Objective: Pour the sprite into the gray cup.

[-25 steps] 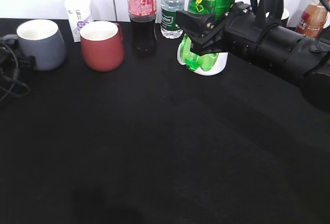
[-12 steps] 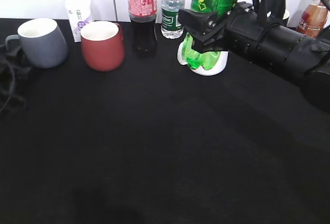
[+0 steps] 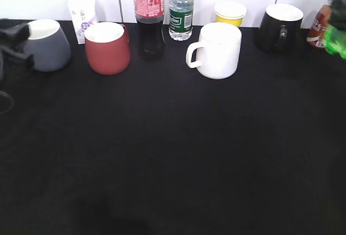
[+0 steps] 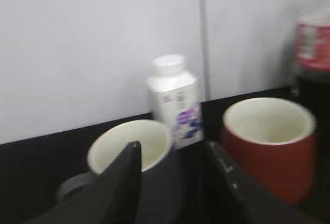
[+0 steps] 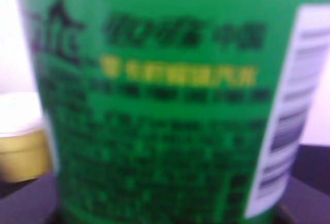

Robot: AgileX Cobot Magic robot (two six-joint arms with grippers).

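The sprite shows in the exterior view only as a green blur at the far right edge (image 3: 337, 35), raised off the table. Its green-and-yellow label (image 5: 154, 105) fills the right wrist view and hides my right gripper's fingers, which hold it. The gray cup (image 3: 47, 44) stands upright at the far left of the black table. My left gripper (image 3: 12, 34) is just left of it. In the left wrist view my left gripper (image 4: 172, 152) is open, and the cup (image 4: 152, 141) sits just beyond and between its dark fingers.
A reddish-brown mug (image 3: 107, 47) stands right of the gray cup, with a small white bottle (image 3: 82, 11) behind. A cola bottle (image 3: 148, 13), water bottle (image 3: 180, 11), white mug (image 3: 219, 50), yellow cup (image 3: 230, 12) and black mug (image 3: 278, 27) line the back.
My right arm has swung the sprite from above the white mug to the far right edge. My left gripper has risen and opened beside the gray cup.
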